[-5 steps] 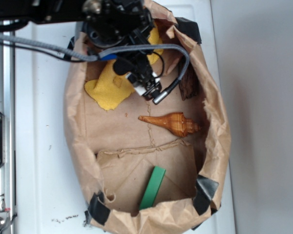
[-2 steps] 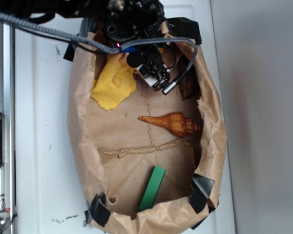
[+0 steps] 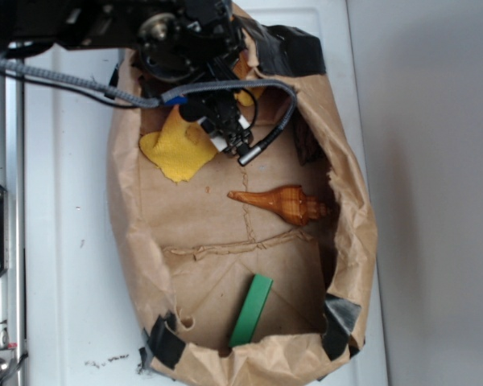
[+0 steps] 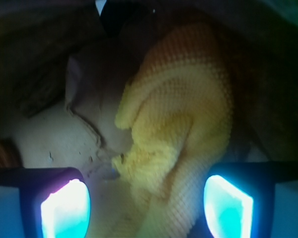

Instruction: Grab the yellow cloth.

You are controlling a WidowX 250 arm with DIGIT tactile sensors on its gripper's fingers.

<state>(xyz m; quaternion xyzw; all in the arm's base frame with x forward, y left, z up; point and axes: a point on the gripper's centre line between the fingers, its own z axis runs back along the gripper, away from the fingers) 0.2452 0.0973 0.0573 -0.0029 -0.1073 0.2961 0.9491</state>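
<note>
The yellow cloth (image 3: 177,153) lies crumpled in the back left of a brown paper bag, and its right part is hidden under the arm. My gripper (image 3: 222,127) hangs over that right edge. In the wrist view the nubby yellow cloth (image 4: 184,124) fills the middle and runs down between my two glowing pads. My gripper (image 4: 146,198) is open, with the left pad (image 4: 64,208) and the right pad (image 4: 227,206) wide apart. The cloth sits nearer the right pad.
The paper bag's crumpled walls (image 3: 129,217) rise all around, taped at the corners. An orange spiral seashell (image 3: 282,203) lies mid-bag, a green block (image 3: 251,310) near the front, and a dark object (image 3: 307,145) by the right wall. A cable (image 3: 266,88) loops beside the gripper.
The gripper swung up and right, then came back left and lower over the cloth's right edge. The bag's rim and the cloth's outline shifted slightly.
</note>
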